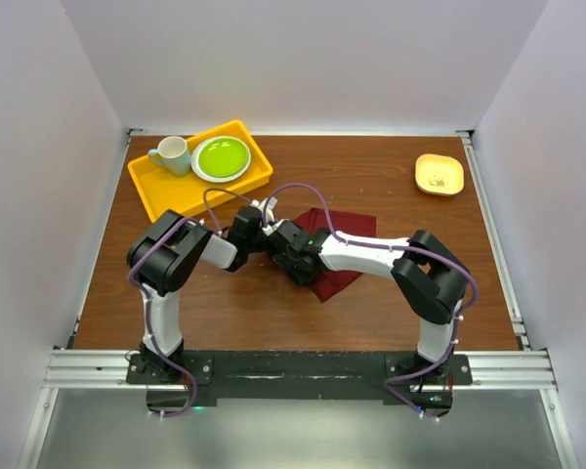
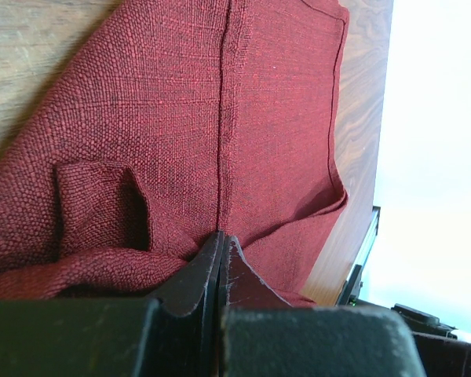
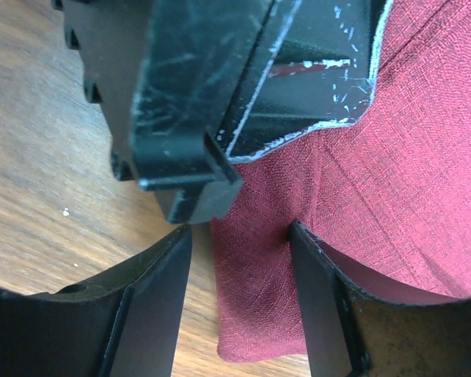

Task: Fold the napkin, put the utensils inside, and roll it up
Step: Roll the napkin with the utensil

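Note:
The maroon napkin (image 1: 340, 280) lies rumpled on the wooden table (image 1: 391, 195), partly under my right arm. My left gripper (image 2: 221, 237) is shut, its tips pinching the napkin (image 2: 267, 118) at a seam line, with a raised fold to the left. In the right wrist view the left gripper's fingers (image 3: 196, 94) hang above with a red sliver of cloth between them. My right gripper (image 3: 239, 271) is open, its jaws straddling a folded corner of the napkin (image 3: 377, 196) without closing on it. Both grippers (image 1: 266, 227) (image 1: 285, 256) meet at the napkin's left edge. The utensils are out of view.
A yellow tray (image 1: 156, 191) at the back left holds a pale mug (image 1: 173, 154) and a green plate (image 1: 222, 157). A small yellow dish (image 1: 439, 174) sits at the back right. White walls enclose the table on three sides.

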`<state>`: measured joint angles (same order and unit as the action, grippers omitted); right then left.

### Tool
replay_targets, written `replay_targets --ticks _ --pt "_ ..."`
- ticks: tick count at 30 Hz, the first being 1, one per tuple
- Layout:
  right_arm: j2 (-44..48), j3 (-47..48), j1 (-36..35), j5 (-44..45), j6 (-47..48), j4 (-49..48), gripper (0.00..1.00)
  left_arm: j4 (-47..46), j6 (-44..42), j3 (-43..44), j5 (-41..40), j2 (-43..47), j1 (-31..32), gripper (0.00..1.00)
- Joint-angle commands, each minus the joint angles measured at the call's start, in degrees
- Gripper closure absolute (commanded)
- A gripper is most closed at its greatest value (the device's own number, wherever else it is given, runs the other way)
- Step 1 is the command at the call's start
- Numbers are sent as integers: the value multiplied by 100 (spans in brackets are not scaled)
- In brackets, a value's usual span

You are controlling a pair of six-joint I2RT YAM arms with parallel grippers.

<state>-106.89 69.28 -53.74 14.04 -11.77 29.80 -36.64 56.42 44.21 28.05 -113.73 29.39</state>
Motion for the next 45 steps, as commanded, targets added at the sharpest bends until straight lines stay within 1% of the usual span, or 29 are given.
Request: replay_targets --ticks 1,4,7,8,9,10,11,12,13,14,15,17,18,19,20,21,22,24,25,27,30,32,33,35,36,38,40,41,45 --pt "-367 -353 3 274 -351 -106 41 1590 -343 -439 -529 -483 -56 100" --pt "-464 -529 3 257 -589 -176 41 1573 -307 -430 -345 -422 -126 100" --pt "-491 -810 3 29 -634 -404 48 1616 -299 -395 -178 -317 -205 100" --pt "-499 -863 21 -163 -642 -457 51 1599 -307 -395 -160 -273 -223 100" --pt "-508 -933 30 -261 -625 -510 61 1642 -360 -378 -90 -177 -249 100" --pt "-517 -942 47 -357 -633 -571 66 1695 -404 -343 -63 -123 -267 100" --pt "-552 -942 73 -480 -642 -563 70 1756 -456 -273 -54 -53 -275 100" --pt "-526 -960 109 -734 -651 -624 76 1914 -579 -229 -46 87 -302 100" --pt "-491 -986 118 -858 -634 -677 80 2020 -658 -176 -54 175 -319 100" --pt "-456 -1021 152 -955 -642 -704 82 2108 -789 -88 -54 263 -389 98" --pt "-464 -1056 257 -1295 -642 -765 85 2265 -852 -44 -37 508 -442 93" --pt "-447 -1100 346 -1569 -555 -862 92 2477 -957 131 -54 790 -608 84" --pt "-447 -1118 416 -1954 -528 -923 93 2800 -1088 219 -107 1087 -670 75" --pt "-455 -1118 477 -2167 -476 -958 97 2968 -1168 333 -133 1238 -723 71" --pt "-447 -1170 548 -2378 -458 -1011 99 3127 -1291 534 -212 1535 -828 67" --pt "-412 -1214 670 -2589 -475 -1194 99 3433 -1335 641 -273 1677 -873 60" --pt "-394 -1267 758 -3095 -493 -1300 100 3610 -1379 746 -335 1809 -917 57" --pt "-394 -1398 1004 -3433 -528 -1529 100 4250 -1520 1054 -597 2178 -1005 52" --pt "-437 -1443 1075 -3835 -537 -1591 100 4401 -1555 1125 -704 2302 -1014 51" --pt "-490 -1513 1259 -4249 -528 -1792 100 4778 -1591 1231 -906 2644 -1023 50" --pt "-771 -1706 1601 -5348 -834 -2318 100 4947 -1459 1073 -776 2988 -1014 50" --pt "-1042 -1829 1752 -6040 -1072 -2636 100 4729 -1275 652 -383 3224 -1014 52" --pt "-1157 -1839 1874 -6228 -1308 -2820 100 4301 -1187 468 -188 3287 -1014 55" --pt "-1482 -1812 1980 -6553 -1477 -2883 100 3860 -837 -25 242 3366 -996 62" --pt "-1536 -1830 2077 -6711 -1651 -2953 100 3231 -739 -174 349 3366 -961 68" --pt "-1685 -1847 2243 -6870 -1810 -3120 100 2639 -581 -465 324 3358 -821 71" --pt "-1800 -1778 2367 -7003 -1925 -2998 100 2146 -388 -727 411 3262 -777 76" --pt "-1887 -1690 2463 -7038 -1943 -2780 100 1700 -169 -807 472 3104 -742 78" --pt "-2063 -1435 2649 -7047 -1917 -2191 100 599 193 -1045 605 2550 -662 83"
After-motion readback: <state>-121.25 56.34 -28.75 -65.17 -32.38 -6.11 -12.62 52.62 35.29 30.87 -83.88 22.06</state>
